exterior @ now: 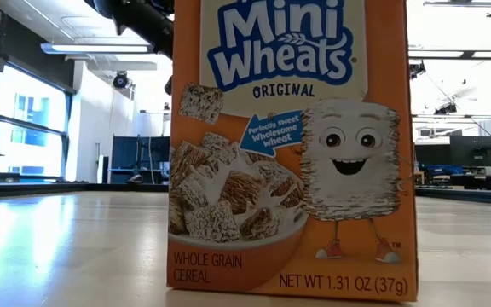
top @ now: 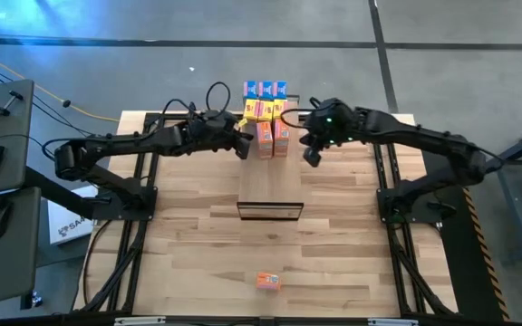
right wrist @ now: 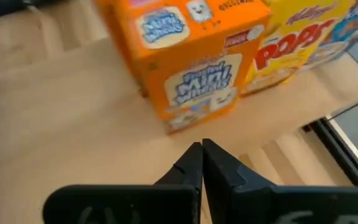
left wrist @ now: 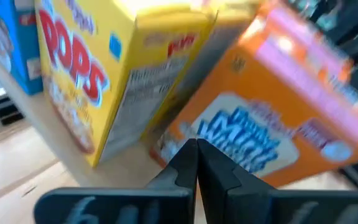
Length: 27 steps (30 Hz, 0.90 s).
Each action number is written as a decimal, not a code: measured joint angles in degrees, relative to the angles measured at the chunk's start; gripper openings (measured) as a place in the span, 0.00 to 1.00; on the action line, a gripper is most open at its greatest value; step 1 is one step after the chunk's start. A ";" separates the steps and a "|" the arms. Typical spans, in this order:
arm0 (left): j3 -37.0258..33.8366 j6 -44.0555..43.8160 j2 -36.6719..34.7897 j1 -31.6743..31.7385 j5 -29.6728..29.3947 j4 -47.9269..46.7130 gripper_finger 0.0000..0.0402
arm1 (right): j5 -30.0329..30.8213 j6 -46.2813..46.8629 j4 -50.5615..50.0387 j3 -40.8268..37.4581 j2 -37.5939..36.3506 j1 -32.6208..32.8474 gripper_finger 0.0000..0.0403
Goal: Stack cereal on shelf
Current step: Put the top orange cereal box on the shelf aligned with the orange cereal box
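Both hands are pinched closed and empty: left hand (top: 245, 148) and right hand (top: 311, 156) flank the cereal (top: 273, 138) stacked on the shelf (top: 270, 195), apparently its far end. One orange box (top: 267, 281) lies apart on the counter (top: 198, 244).

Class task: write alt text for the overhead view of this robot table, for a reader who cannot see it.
Two dark robot arms meet over a long wooden shelf, the left gripper and right gripper both shut on either side of a cluster of blue, yellow and orange cereal boxes at its far end. One orange box lies alone on the table's near edge.

Bright overhead light; blurred wrist views
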 joint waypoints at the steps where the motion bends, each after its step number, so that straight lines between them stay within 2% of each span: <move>1: 0.00 -0.29 0.00 -0.01 -0.03 0.84 0.00 | 0.02 0.47 0.85 -0.01 1.08 -0.25 0.00; 10: -0.02 -0.68 0.46 -0.03 -0.08 2.67 0.00 | -0.72 1.75 8.22 -0.01 5.79 -0.06 0.00; 21: -0.02 -1.96 2.01 1.43 -0.03 9.70 0.00 | -0.64 0.83 10.38 -0.01 5.86 -0.06 0.00; 27: -0.02 -2.26 2.58 1.43 0.01 10.12 0.00 | -0.70 0.81 9.95 -0.01 5.86 -0.06 0.00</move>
